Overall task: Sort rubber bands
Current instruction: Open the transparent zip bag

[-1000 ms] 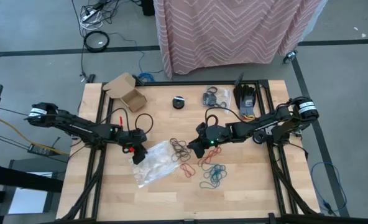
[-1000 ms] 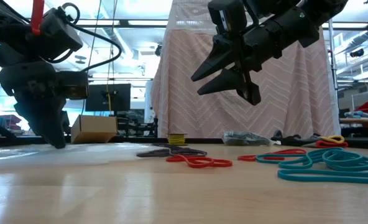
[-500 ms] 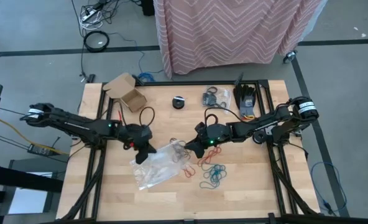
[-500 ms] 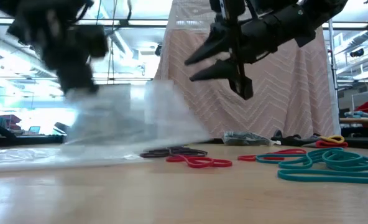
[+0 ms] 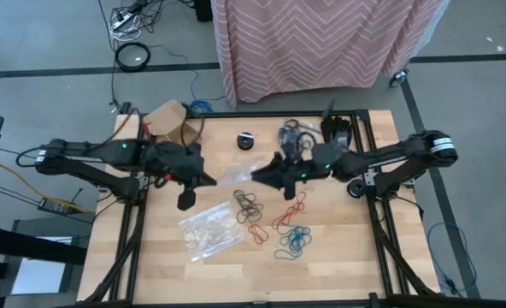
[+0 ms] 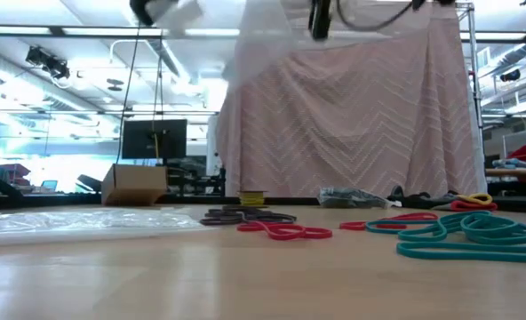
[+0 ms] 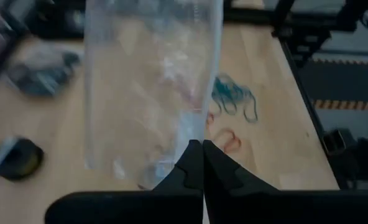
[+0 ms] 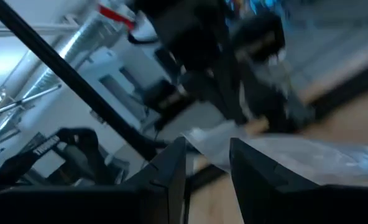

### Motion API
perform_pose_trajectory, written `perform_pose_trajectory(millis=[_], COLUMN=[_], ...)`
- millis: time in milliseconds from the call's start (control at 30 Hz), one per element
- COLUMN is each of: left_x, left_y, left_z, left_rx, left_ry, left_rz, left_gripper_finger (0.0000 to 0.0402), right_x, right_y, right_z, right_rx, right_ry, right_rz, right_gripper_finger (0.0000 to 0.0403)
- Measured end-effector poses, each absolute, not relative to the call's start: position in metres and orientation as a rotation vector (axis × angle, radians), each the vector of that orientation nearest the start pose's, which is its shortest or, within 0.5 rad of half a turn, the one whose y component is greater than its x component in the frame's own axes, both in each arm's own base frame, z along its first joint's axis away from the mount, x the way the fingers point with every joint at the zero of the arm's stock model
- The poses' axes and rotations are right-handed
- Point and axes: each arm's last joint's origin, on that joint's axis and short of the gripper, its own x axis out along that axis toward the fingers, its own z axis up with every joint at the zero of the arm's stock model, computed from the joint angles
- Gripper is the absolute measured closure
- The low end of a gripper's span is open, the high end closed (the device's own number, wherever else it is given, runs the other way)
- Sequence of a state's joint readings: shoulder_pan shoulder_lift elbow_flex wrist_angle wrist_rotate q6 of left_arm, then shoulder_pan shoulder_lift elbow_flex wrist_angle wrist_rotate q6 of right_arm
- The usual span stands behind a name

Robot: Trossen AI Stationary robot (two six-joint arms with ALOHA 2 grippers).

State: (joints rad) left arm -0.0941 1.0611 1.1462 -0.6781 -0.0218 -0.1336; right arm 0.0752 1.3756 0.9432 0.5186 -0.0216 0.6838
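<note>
**Clear bag held up between both tools**

Wooden table [image 5: 338, 257] carried the rubber bands [image 5: 274, 224] in loose piles near its centre: dark ones [image 5: 248, 205] at 9 o'clock within the group, red [image 5: 289, 210] at 12, teal [image 5: 294, 241] at 6. Above them the left tool [image 5: 208, 179] had its fingers pressed together on a clear bag [image 5: 233, 176]. The right tool [image 5: 256, 174] met the bag's other end, fingers spread. Another clear bag [image 5: 208, 229] lay flat at 9 o'clock from the bands.
</note>
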Motion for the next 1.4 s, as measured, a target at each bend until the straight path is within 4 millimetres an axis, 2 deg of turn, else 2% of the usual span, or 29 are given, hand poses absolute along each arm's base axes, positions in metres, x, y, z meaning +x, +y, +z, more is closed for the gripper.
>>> perform_pose_trajectory(millis=[300,400,533,633,800,967,1233,1400], left_x=[0.201,0.198,0.194,0.193,0.195,0.201,0.207,0.206], left_y=[-0.012,-0.011,-0.011,-0.010,-0.008,-0.006,-0.007,-0.006], left_z=[0.413,0.429,0.444,0.446,0.437,0.425,0.421,0.421], left_rx=[-0.007,0.012,0.043,0.053,0.065,0.067,0.075,0.082], left_ry=[0.429,0.362,0.297,0.294,0.381,0.490,0.515,0.517], left_rz=[0.024,0.022,0.017,0.022,0.030,0.026,0.020,0.048], left_gripper_finger=[0.0401,0.0401,0.0401,0.0401,0.0401,0.0401,0.0401,0.0401], right_x=[0.278,0.273,0.271,0.274,0.286,0.301,0.322,0.317], right_y=[0.017,0.016,0.016,0.016,0.016,0.016,0.014,0.014], right_z=[0.413,0.435,0.453,0.456,0.447,0.433,0.412,0.412], right_rx=[0.429,0.362,0.282,0.205,0.155,0.149,0.190,0.218], right_ry=[-0.235,-0.229,-0.172,-0.099,-0.018,0.046,0.133,0.161], right_rz=[0.037,0.012,-0.011,-0.024,-0.034,-0.037,-0.025,-0.031], right_gripper_finger=[0.0289,0.0289,0.0289,0.0289,0.0289,0.0289,0.0291,0.0333])
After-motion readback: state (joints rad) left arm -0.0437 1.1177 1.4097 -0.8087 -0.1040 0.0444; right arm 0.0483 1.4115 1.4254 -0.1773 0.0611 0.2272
